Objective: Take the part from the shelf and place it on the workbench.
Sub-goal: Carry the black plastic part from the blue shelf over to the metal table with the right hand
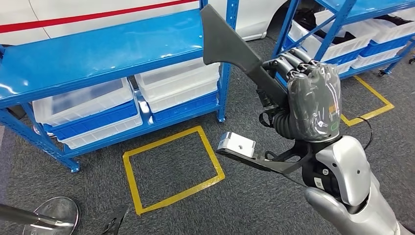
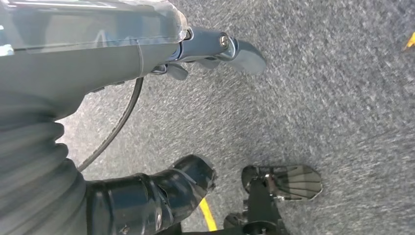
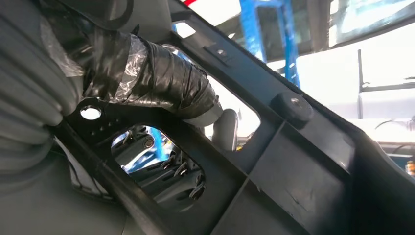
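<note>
Right hand (image 1: 311, 100) raised in head view, fingers (image 1: 288, 63) curled tight around dark grey plastic part (image 1: 230, 41). Part held clear of the shelf (image 1: 98, 54), broad flat end up and tilted toward the blue rack, narrow stem running down through the grip; my own camera bracket jutting out below the wrist with the small white wrist camera on it. From the right wrist view, same part (image 3: 293, 161) crossing close in front of the camera, ribbed inner face and a cut-out window visible, taped thumb (image 3: 161, 81) pressed against it.

Left hand (image 2: 98, 63) seen from its wrist camera, hanging over grey carpet (image 2: 333, 88). Thumb (image 2: 161, 196) and one finger (image 2: 240, 51) well apart, nothing between them. Remaining fingers hidden behind the cover, cannot tell how they lie.

Shelf top bare blue metal in head view. Clear plastic bins (image 1: 83, 105) on the lower tier, more bins (image 1: 359, 36) in a second blue rack at far right. Yellow tape rectangle (image 1: 171, 169) on the carpet in front of the shelf; second yellow outline (image 1: 374, 105) near the right rack. Round chrome base (image 1: 54, 213) at lower left. White car body with red stripe (image 1: 88, 17) behind the shelf.
</note>
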Robot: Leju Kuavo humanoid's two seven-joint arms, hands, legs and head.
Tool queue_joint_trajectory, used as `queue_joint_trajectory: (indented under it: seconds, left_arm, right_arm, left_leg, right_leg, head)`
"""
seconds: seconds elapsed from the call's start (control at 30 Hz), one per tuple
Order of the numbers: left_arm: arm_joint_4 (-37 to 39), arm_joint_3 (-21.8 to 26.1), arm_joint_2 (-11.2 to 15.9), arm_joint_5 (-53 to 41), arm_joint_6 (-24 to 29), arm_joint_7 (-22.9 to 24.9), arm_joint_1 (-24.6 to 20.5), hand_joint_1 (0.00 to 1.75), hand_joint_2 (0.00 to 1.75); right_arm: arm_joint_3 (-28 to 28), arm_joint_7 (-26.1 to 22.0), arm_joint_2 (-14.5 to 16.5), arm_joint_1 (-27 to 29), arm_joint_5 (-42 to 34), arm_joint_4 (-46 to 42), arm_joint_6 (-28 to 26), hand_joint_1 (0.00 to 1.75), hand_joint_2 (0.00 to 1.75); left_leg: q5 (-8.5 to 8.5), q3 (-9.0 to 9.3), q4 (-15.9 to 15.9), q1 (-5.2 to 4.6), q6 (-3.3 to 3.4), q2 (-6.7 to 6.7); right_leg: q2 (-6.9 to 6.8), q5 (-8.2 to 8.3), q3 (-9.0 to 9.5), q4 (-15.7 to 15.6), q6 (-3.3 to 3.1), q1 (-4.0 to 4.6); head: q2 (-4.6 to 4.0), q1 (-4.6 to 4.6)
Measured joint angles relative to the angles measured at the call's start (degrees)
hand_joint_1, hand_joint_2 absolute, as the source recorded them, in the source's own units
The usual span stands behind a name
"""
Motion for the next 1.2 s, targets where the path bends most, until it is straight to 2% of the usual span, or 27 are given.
queue_joint_trajectory:
  seconds: [0.07, 0.1, 0.13, 0.2, 0.23, 0.27, 0.3, 0.37, 0.43, 0.47, 0.5, 0.57, 0.6, 0.63, 0.7, 0.73, 0.77, 0.8, 0.83, 0.87, 0.93, 0.97, 1.0, 1.07, 1.1, 1.13, 1.2]
  left_arm:
    - [0.0, 0.1, 0.0, 0.0, 0.0, 0.0, 0.1, 0.00, 1.75]
    - [0.0, 0.1, -0.1, 0.1, 0.0, 0.0, 0.3, 0.00, 1.75]
    - [0.0, 0.2, -0.1, 0.1, -0.2, 0.0, 0.4, 0.00, 1.75]
    - [0.0, 0.3, 0.0, 0.1, -0.8, -0.1, 0.6, 0.00, 1.75]
    - [0.0, 0.3, 0.2, 0.0, -1.2, -0.1, 0.5, 0.00, 1.75]
    - [0.0, 0.3, 0.3, 0.0, -1.5, -0.1, 0.5, 0.00, 1.75]
    - [0.0, 0.3, 0.5, 0.0, -1.7, -0.2, 0.4, 0.00, 1.75]
    - [0.0, 0.3, 0.7, 0.0, -1.8, -0.2, 0.2, 0.00, 1.75]
    - [0.0, 0.3, 1.1, 0.0, -1.8, -0.2, 0.1, 0.00, 1.75]
    - [0.0, 0.4, 1.2, 0.0, -1.8, -0.2, 0.1, 0.00, 1.75]
    - [0.0, 0.4, 1.3, 0.0, -1.9, -0.3, 0.0, 0.00, 1.75]
    - [0.0, 0.4, 1.2, 0.0, -2.0, -0.3, 0.0, 0.00, 1.75]
    - [0.0, 0.4, 1.2, 0.0, -2.0, -0.3, 0.0, 0.00, 1.75]
    - [0.0, 0.4, 1.2, 0.0, -2.0, -0.3, 0.0, 0.00, 1.75]
    - [0.0, 0.5, 1.2, 0.0, -2.0, -0.3, 0.0, 0.00, 1.75]
    - [0.0, 0.5, 1.2, 0.0, -2.0, -0.3, 0.1, 0.00, 1.75]
    - [0.0, 0.5, 1.2, 0.0, -2.0, -0.3, 0.1, 0.00, 1.75]
    - [0.0, 0.5, 1.2, 0.0, -2.0, -0.3, 0.1, 0.00, 1.75]
    - [0.0, 0.5, 1.2, 0.0, -2.0, -0.3, 0.0, 0.00, 1.75]
    - [0.0, 0.5, 1.3, 0.0, -2.0, -0.3, 0.0, 0.00, 1.75]
    - [0.0, 0.5, 1.3, 0.0, -2.0, -0.3, -0.1, 0.00, 1.75]
    - [0.0, 0.5, 1.3, 0.0, -2.0, -0.3, -0.1, 0.00, 1.75]
    - [0.0, 0.6, 1.3, 0.0, -2.1, -0.3, -0.1, 0.00, 1.75]
    - [0.0, 0.6, 1.3, 0.0, -2.2, -0.3, -0.1, 0.00, 1.75]
    - [0.0, 0.6, 1.3, 0.0, -2.2, -0.3, -0.1, 0.00, 1.75]
    - [0.0, 0.7, 1.3, 0.0, -2.2, -0.3, 0.0, 0.00, 1.75]
    - [0.0, 0.7, 1.2, 0.2, -2.3, -0.5, 0.2, 0.00, 1.75]
  right_arm:
    - [0.0, -0.1, -0.1, -0.1, -0.1, 0.0, 0.1, 1.75, 1.75]
    - [0.0, -0.1, -0.1, -0.2, -0.3, 0.0, 0.1, 1.75, 1.75]
    - [0.0, -0.1, -0.1, -0.3, -0.4, 0.0, 0.3, 1.75, 1.75]
    - [0.0, -0.1, 0.0, -0.6, -0.7, 0.1, 0.7, 1.75, 1.75]
    - [0.1, -0.1, 0.1, -0.8, -0.8, 0.2, 0.9, 1.75, 1.75]
    - [0.2, -0.1, 0.1, -0.9, -0.8, 0.3, 1.1, 1.75, 1.75]
    - [0.2, -0.1, 0.2, -1.1, -0.8, 0.4, 1.2, 1.75, 1.75]
    - [0.3, -0.1, 0.2, -1.2, -0.8, 0.6, 1.3, 1.75, 1.75]
    - [0.3, -0.1, 0.3, -1.4, -0.8, 0.8, 1.3, 1.75, 1.75]
    - [0.3, -0.1, 0.4, -1.5, -0.8, 0.8, 1.3, 1.75, 1.75]
    - [0.4, -0.1, 0.5, -1.6, -0.8, 0.8, 1.3, 1.75, 1.75]
    - [0.4, 0.0, 0.5, -1.7, -0.8, 1.0, 1.3, 1.75, 1.75]
    - [0.4, 0.0, 0.4, -1.8, -0.8, 1.1, 1.3, 1.75, 1.75]
    - [0.4, 0.0, 0.4, -1.8, -0.8, 1.2, 1.4, 1.75, 1.75]
    - [0.4, 0.0, 0.4, -1.9, -0.8, 1.3, 1.4, 1.75, 1.75]
    - [0.4, -0.1, 0.4, -1.9, -0.8, 1.4, 1.4, 1.75, 1.75]
    - [0.5, -0.1, 0.4, -1.9, -0.8, 1.5, 1.4, 1.75, 1.75]
    - [0.5, -0.1, 0.4, -1.9, -0.8, 1.6, 1.4, 1.75, 1.75]
    - [0.5, -0.1, 0.4, -1.9, -0.8, 1.7, 1.4, 1.75, 1.75]
    - [0.5, -0.1, 0.4, -1.9, -0.8, 1.8, 1.4, 1.75, 1.75]
    - [0.5, -0.1, 0.5, -2.1, -0.8, 1.9, 1.4, 1.75, 1.75]
    - [0.5, 0.0, 0.6, -2.2, -0.8, 1.9, 1.4, 1.75, 1.75]
    - [0.5, 0.0, 0.6, -2.4, -0.8, 1.9, 1.4, 1.75, 1.75]
    - [0.5, 0.0, 0.6, -2.5, -0.8, 2.0, 1.5, 1.75, 1.75]
    - [0.5, 0.0, 0.6, -2.6, -0.9, 2.1, 1.5, 1.75, 1.75]
    - [0.6, 0.0, 0.6, -2.7, -0.9, 2.2, 1.6, 1.75, 1.75]
    - [0.7, 0.0, 0.8, -2.9, -1.0, 2.3, 1.6, 1.75, 1.75]
  left_leg:
    - [0.43, -0.43, -0.3, 0.31, -0.84, -0.09]
    - [-0.95, -0.89, 0.4, 0.47, -1.18, -1.03]
    - [-3.44, -1.56, 2.2, 0.53, -1.41, -2.37]
    - [-9.77, -3.08, 8.7, 0.48, -1.43, -4.67]
    - [-11.68, -3.57, 12.3, 0.40, -1.30, -5.08]
    - [-12.17, -3.50, 14.9, 0.31, -1.09, -5.23]
    - [-11.31, -2.60, 15.9, 0.17, -0.78, -5.31]
    - [-8.32, 1.94, 12.3, -0.24, 0.16, -6.14]
    - [-8.50, 8.70, 3.7, -0.67, 1.07, -8.12]
    - [-9.27, 10.95, 0.3, -0.87, 1.31, -8.86]
    - [-9.92, 12.20, -1.9, -0.99, 1.43, -9.08]
    - [-9.01, 11.76, -2.8, -0.93, 1.71, -8.10]
    - [-8.25, 11.30, -3.0, -0.81, 2.08, -7.41]
    - [-7.41, 10.66, -3.2, -0.70, 2.44, -6.65]
    - [-5.96, 8.95, -3.1, -0.72, 2.94, -5.19]
    - [-5.31, 7.99, -3.0, -0.75, 2.94, -4.44]
    - [-4.72, 6.99, -2.7, -0.75, 2.85, -3.71]
    - [-4.22, 5.95, -2.4, -0.74, 2.68, -2.98]
    - [-3.80, 4.89, -2.0, -0.72, 2.48, -2.28]
    - [-3.45, 3.91, -1.5, -0.70, 2.23, -1.67]
    - [-2.90, 2.52, -0.5, -0.75, 1.63, -0.72]
    - [-2.56, 2.21, -0.3, -0.77, 1.24, -0.30]
    - [-2.13, 2.02, -0.3, -0.73, 0.85, 0.14]
    - [-1.26, 1.70, -0.6, -0.47, -0.02, 0.94]
    - [-1.70, 1.33, -0.3, -0.27, -0.42, 0.39]
    - [-3.11, 0.83, 0.6, -0.13, -0.71, -0.75]
    - [-8.49, -0.92, 6.1, 0.01, -0.94, -3.88]
  right_leg:
    - [0.64, 1.34, -1.10, -0.6, -1.51, 0.19]
    - [0.99, 2.18, -1.73, -0.8, -2.22, 0.18]
    - [1.32, 3.06, -2.47, -0.9, -2.82, 0.12]
    - [2.23, 4.73, -4.38, -0.8, -3.56, 0.37]
    - [2.82, 5.55, -5.46, -0.8, -3.71, 0.57]
    - [3.45, 6.38, -6.59, -0.6, -3.80, 0.78]
    - [4.09, 7.20, -7.72, -0.5, -3.82, 0.96]
    - [5.36, 8.77, -9.70, -0.3, -3.71, 1.14]
    - [6.44, 10.24, -11.09, -0.1, -3.36, 1.30]
    - [6.90, 11.00, -11.45, -0.2, -3.11, 1.27]
    - [7.33, 11.78, -11.68, -0.4, -2.78, 1.23]
    - [7.85, 12.93, -11.98, -1.1, -2.14, 1.19]
    - [7.22, 12.07, -12.40, -0.7, -1.89, 1.20]
    - [6.19, 9.98, -13.02, 0.7, -1.66, 1.15]
    - [3.85, 3.53, -14.62, 6.9, -1.09, 0.57]
    - [3.39, 1.35, -15.30, 10.9, -0.69, 0.22]
    - [3.21, 0.68, -15.60, 14.2, -0.31, -0.10]
    - [3.12, 1.50, -15.25, 16.2, 0.04, -0.38]
    - [2.94, 3.09, -13.90, 16.3, 0.32, -0.65]
    - [2.41, 4.46, -11.43, 14.4, 0.53, -0.86]
    - [0.25, 3.41, -4.90, 6.6, 0.49, -0.74]
    - [-0.64, 2.12, -2.53, 3.1, 0.17, -0.42]
    - [-1.08, 1.05, -1.32, 0.7, -0.28, 0.01]
    - [-0.43, 1.66, -1.56, -0.6, -1.48, 0.52]
    - [0.00, 2.39, -2.05, -0.9, -2.06, 0.57]
    - [0.41, 3.16, -2.63, -1.2, -2.69, 0.52]
    - [1.42, 4.57, -4.20, -1.4, -3.60, 0.57]
  head:
    - [0.00, 0.06]
    - [0.00, 0.05]
    - [0.00, 0.04]
    - [0.00, -0.02]
    - [0.00, -0.04]
    - [0.00, -0.04]
    - [0.00, -0.04]
    - [0.00, -0.05]
    - [0.00, -0.02]
    - [0.00, 0.01]
    - [0.00, 0.00]
    - [0.00, 0.02]
    - [0.00, 0.06]
    - [0.00, 0.14]
    - [0.00, 0.23]
    - [0.00, 0.24]
    - [0.00, 0.25]
    - [0.00, 0.26]
    - [0.00, 0.27]
    - [0.00, 0.26]
    - [0.00, 0.22]
    - [0.00, 0.20]
    - [0.00, 0.19]
    - [0.00, 0.20]
    - [0.00, 0.20]
    - [0.00, 0.18]
    - [0.00, 0.14]
